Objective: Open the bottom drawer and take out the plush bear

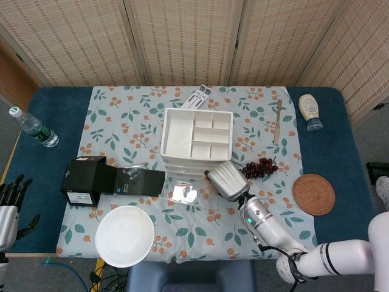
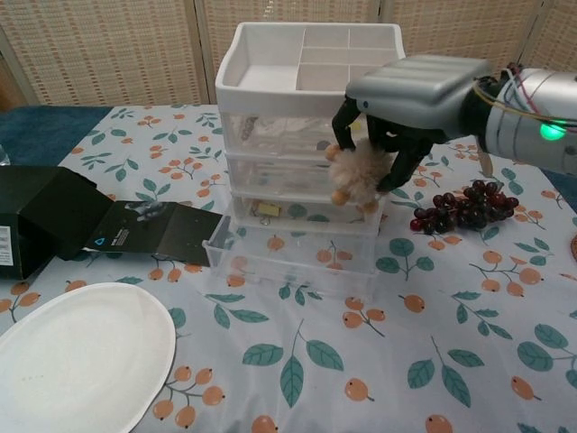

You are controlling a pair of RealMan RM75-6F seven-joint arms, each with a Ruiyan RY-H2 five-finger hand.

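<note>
Bear: the plush bear (image 2: 358, 176) hung in the air at centre right of the chest view, level with the middle drawers of the drawer unit (image 2: 311, 135) and clear of the drawer below; in the head view only a sliver of it (image 1: 209, 185) showed at the edge of your hand.
Right hand: your right hand (image 2: 397, 113) came in from the right of the chest view with its dark fingers (image 2: 343, 124) curled down around the bear, so you had it gripped from above.
Bottom drawer: the bottom drawer (image 2: 290, 260) stood pulled out toward the camera at lower centre, and nothing could be made out in it.
Progress: by these views you had the drawer open and the bear lifted out; what was left, I judge, was only to set it down somewhere.
Left hand: your left hand (image 1: 9, 207) sat at the lower left edge of the head view, off the table, fingers spread and holding nothing.
Nearby: the grapes (image 2: 462, 206) lay on the cloth just right of the unit, below your right hand; the black box (image 2: 54, 221) lay left, the white plate (image 2: 77, 356) at lower left.
</note>
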